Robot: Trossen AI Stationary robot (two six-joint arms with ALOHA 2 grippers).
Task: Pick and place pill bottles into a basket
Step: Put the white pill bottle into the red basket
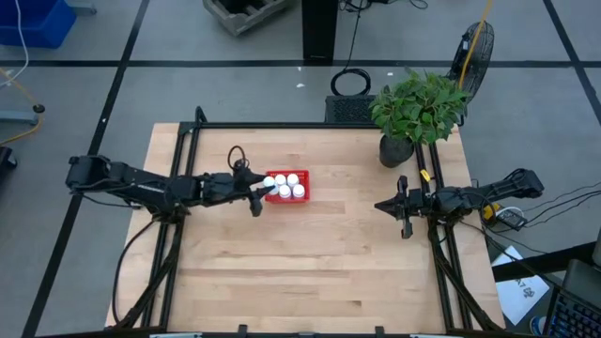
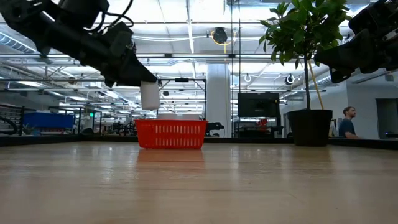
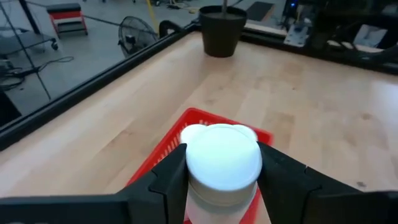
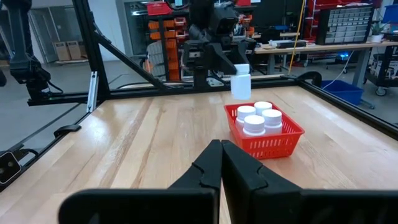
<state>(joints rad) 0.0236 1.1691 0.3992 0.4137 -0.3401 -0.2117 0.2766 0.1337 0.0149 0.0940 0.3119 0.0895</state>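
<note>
Four white-capped pill bottles [image 4: 255, 118] fill red mesh basket [image 4: 277, 143].

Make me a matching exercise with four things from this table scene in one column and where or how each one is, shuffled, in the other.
1. left pincer
2. right pincer
3. basket
4. plant pot

a. holds four bottles
b. far right corner of the table
c. shut on a bottle above the basket's edge
d. shut, empty, right side

Pairs: 1-c, 2-d, 3-a, 4-b
</note>
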